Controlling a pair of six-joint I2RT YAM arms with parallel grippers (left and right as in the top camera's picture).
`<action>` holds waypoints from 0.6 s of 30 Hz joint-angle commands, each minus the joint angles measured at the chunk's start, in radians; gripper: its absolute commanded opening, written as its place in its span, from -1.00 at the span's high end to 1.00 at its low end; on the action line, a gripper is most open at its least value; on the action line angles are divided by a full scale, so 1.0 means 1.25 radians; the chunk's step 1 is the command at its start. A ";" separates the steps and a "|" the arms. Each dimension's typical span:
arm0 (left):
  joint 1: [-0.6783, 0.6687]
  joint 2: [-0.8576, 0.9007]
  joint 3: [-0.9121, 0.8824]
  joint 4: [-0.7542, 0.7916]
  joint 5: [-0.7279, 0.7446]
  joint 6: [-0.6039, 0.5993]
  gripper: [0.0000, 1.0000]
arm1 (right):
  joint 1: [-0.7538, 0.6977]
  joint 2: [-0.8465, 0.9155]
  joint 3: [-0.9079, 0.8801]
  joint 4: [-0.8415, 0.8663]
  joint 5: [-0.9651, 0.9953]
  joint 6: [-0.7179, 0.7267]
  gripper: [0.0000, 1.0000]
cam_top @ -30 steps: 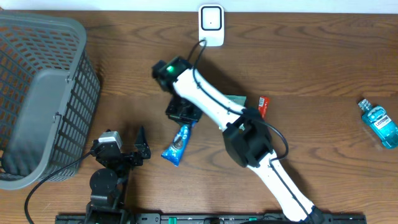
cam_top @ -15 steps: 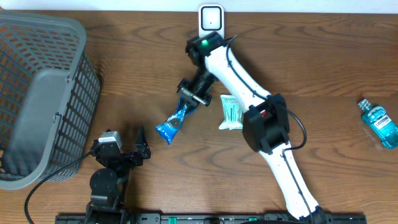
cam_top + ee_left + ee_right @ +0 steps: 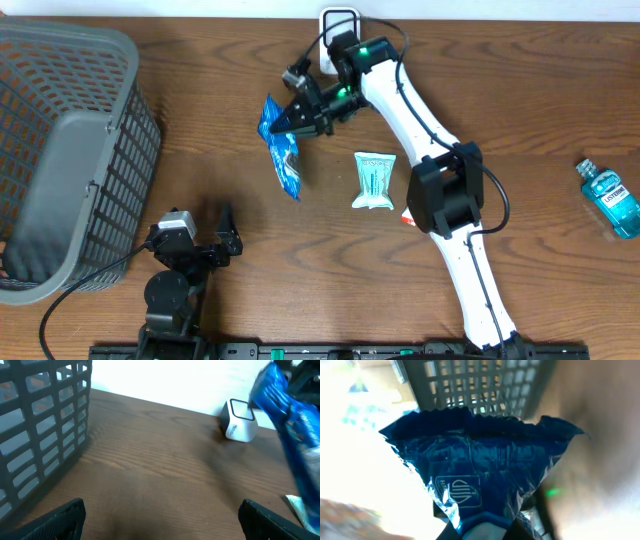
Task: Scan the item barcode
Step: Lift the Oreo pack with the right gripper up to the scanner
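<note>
A blue snack packet (image 3: 281, 150) hangs in the air left of the white barcode scanner (image 3: 340, 27) at the table's back edge. My right gripper (image 3: 303, 113) is shut on the packet's upper end. In the right wrist view the crinkled blue packet (image 3: 485, 470) fills the frame above my right gripper (image 3: 490, 531). From the left wrist view the packet (image 3: 290, 425) dangles at the right, close to the scanner (image 3: 239, 420). My left gripper (image 3: 226, 240) rests near the front edge, and in its own wrist view the left gripper (image 3: 160, 525) stands open with nothing between its fingers.
A grey mesh basket (image 3: 60, 150) takes up the left side. A pale green pouch (image 3: 375, 181) lies mid-table with a small red item (image 3: 408, 218) beside the right arm. A blue mouthwash bottle (image 3: 610, 196) lies at the far right.
My right arm has carried the blue packet up off the table and back toward the scanner, uncovering the green pouch. The left arm has stayed still.
</note>
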 commanded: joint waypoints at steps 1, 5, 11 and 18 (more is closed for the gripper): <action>0.002 -0.001 -0.025 -0.012 -0.004 -0.004 -0.96 | -0.009 -0.002 0.018 0.094 -0.082 -0.096 0.98; 0.002 -0.001 -0.025 -0.012 -0.004 -0.004 -0.96 | -0.005 -0.002 0.018 0.189 -0.082 -0.010 0.98; 0.002 -0.001 -0.025 -0.012 -0.004 -0.004 -0.96 | 0.002 -0.007 0.024 0.219 -0.082 0.173 0.98; 0.002 -0.001 -0.025 -0.012 -0.004 -0.004 -0.96 | 0.004 -0.048 0.024 0.183 -0.082 0.261 0.98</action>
